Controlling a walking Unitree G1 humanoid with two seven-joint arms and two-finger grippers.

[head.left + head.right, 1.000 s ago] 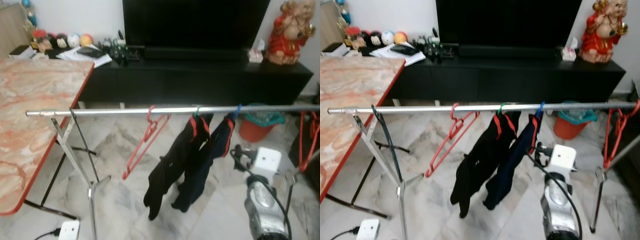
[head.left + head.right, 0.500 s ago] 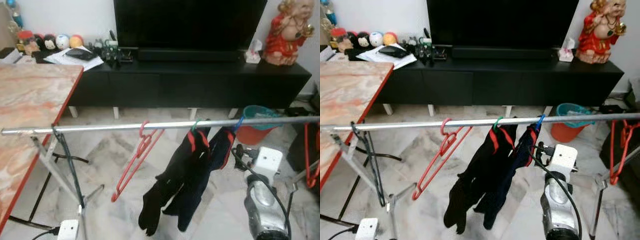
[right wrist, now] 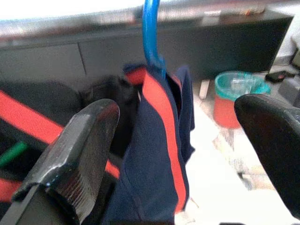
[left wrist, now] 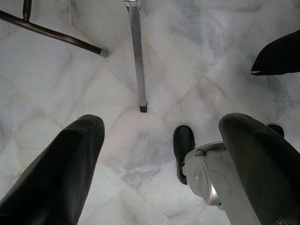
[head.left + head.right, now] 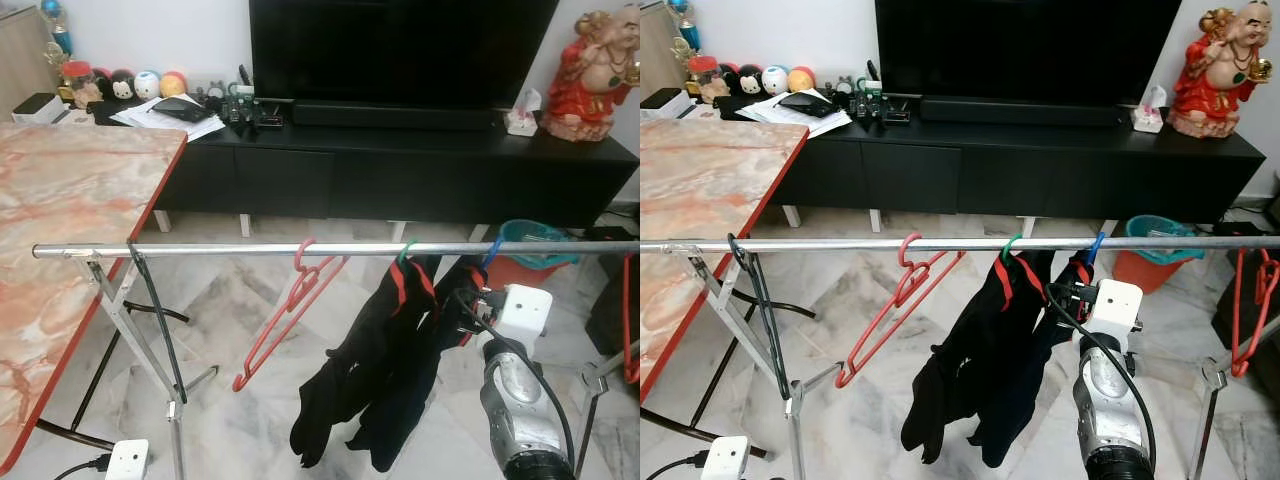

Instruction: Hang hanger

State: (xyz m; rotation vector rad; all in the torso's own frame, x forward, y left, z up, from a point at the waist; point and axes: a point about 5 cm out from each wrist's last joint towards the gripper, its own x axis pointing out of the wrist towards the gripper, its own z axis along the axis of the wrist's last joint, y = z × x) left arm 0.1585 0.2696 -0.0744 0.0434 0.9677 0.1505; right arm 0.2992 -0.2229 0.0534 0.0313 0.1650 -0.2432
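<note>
Compared with the frame half a second earlier, the right arm has advanced toward the rail, its white wrist block now sitting close beneath the rail and against the dark garments, while the camera itself has shifted. Left eye view: the right gripper (image 5: 468, 305) is raised just under the silver rail (image 5: 200, 249), its fingers hidden among the clothing; directly above it the blue hanger (image 5: 492, 250) hooks over the rail and carries a navy garment with red trim (image 5: 450, 300). Beside that, farther from the gripper, a green hanger (image 5: 403, 251) holds a black garment (image 5: 350, 370), and beyond it an empty red hanger (image 5: 290, 312) hangs tilted from the rail. Right eye view: another red hanger (image 5: 1252, 310) hangs near the rail's far end, on the gripper's outer side. Left wrist view: the left gripper (image 4: 159, 154) points down at the marble floor (image 4: 187, 56), its two black fingers spread wide around nothing, with a metal stand leg (image 4: 136, 51) ahead. Right wrist view: the right gripper's fingers (image 3: 79, 154) stand wide apart, with the navy garment and the blue hook between them, untouched by either pad.
</note>
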